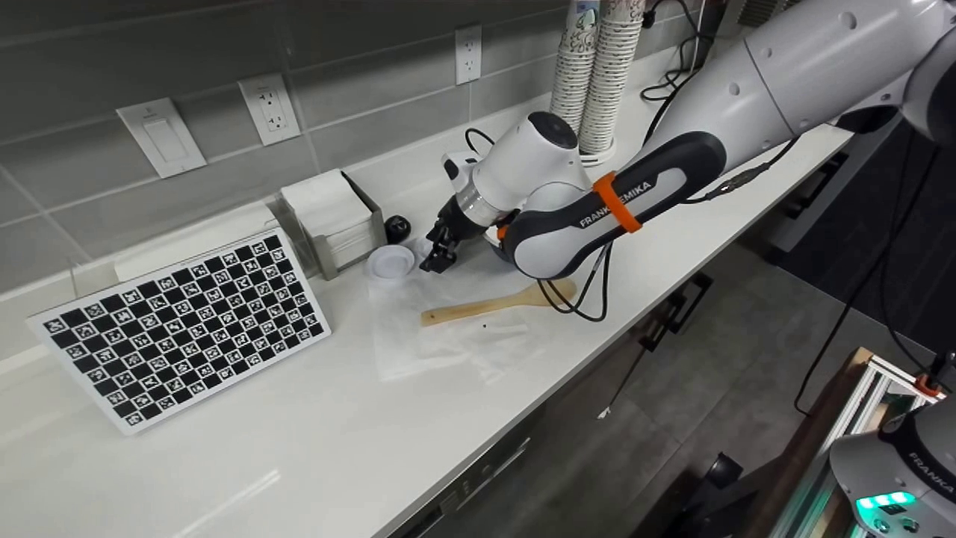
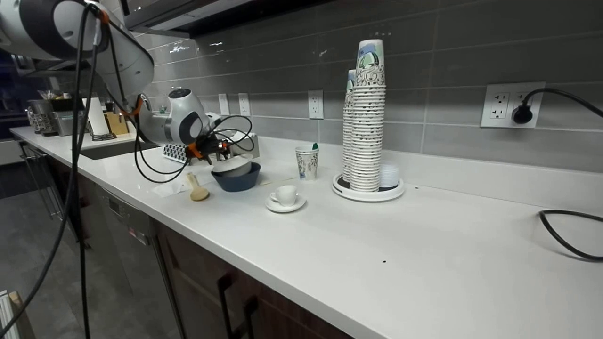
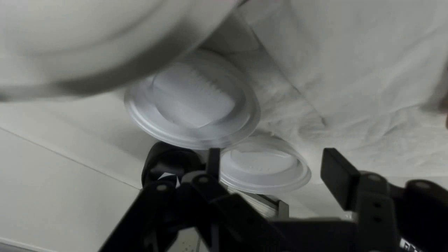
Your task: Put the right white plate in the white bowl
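Note:
Two small white plates lie side by side on thin white paper. The right white plate (image 3: 196,101) is nearer the bowl in the wrist view and is partly hidden by the gripper in an exterior view (image 1: 421,247). The left plate (image 1: 390,263) also shows between the fingers in the wrist view (image 3: 262,164). The white bowl (image 2: 233,165) sits tilted inside a dark blue bowl (image 2: 238,182). It looms at the wrist view's upper left (image 3: 101,42), cut off by the frame. My gripper (image 3: 275,168) is open and empty, low beside the right plate (image 1: 437,258).
A wooden spoon (image 1: 493,302) lies in front. A napkin holder (image 1: 336,220), a black round object (image 1: 397,229) and a checkered board (image 1: 187,329) stand to the left. A cup on a saucer (image 2: 285,197) and tall cup stacks (image 2: 367,136) stand right of the bowl.

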Controlling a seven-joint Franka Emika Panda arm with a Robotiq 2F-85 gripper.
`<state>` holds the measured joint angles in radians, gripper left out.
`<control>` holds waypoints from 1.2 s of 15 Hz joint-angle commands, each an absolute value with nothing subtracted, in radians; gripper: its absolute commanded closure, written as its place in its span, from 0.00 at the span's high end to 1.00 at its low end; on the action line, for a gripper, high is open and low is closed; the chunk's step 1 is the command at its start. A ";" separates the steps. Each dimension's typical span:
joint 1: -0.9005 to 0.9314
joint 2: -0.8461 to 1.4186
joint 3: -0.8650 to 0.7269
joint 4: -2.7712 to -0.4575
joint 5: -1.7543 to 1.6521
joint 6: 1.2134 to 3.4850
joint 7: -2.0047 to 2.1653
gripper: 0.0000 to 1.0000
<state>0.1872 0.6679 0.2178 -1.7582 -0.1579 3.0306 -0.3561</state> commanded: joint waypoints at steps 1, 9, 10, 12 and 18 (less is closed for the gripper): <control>0.211 0.741 0.185 -1.647 -0.223 3.012 -0.358 0.56; 0.241 0.777 0.162 -1.614 -0.256 2.937 -0.348 0.41; 0.248 0.780 0.154 -1.610 -0.260 2.944 -0.344 0.46; 0.262 0.782 0.137 -1.607 -0.268 2.970 -0.335 0.48; 0.291 0.755 0.103 -1.604 -0.275 2.970 -0.312 0.61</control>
